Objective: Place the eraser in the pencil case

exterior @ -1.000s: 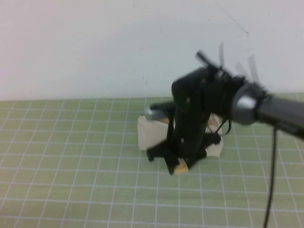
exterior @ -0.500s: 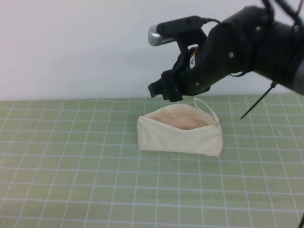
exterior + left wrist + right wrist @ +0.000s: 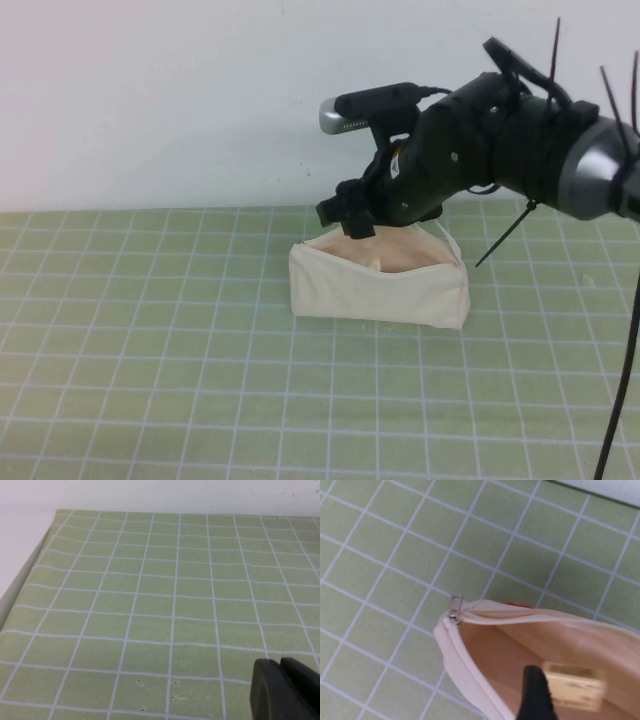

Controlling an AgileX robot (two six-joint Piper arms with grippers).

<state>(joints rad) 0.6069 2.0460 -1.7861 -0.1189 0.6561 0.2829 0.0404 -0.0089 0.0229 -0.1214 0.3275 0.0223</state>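
The cream pencil case point(image 3: 380, 292) stands on the green grid mat with its zipper mouth open upward. My right gripper point(image 3: 352, 220) hangs over the left end of that mouth. In the right wrist view the yellowish eraser point(image 3: 575, 685) is blurred, inside the peach-lined opening of the pencil case point(image 3: 454, 645). It lies right beside one black finger point(image 3: 535, 692), and no second finger shows on its other side, so the jaws stand apart. My left gripper point(image 3: 281, 669) is shut and empty, low over bare mat, and is out of the high view.
The green grid mat point(image 3: 150, 350) runs to a white wall behind. The mat's left edge point(image 3: 30, 570) shows in the left wrist view. The zipper pull point(image 3: 455, 611) sits at the pouch's end, and a thin loop strap point(image 3: 448, 240) at the other end.
The right arm rose from the mat in front of the pouch with the eraser, swung up high, then came down to the pouch's open mouth. The eraser now sits inside the opening.
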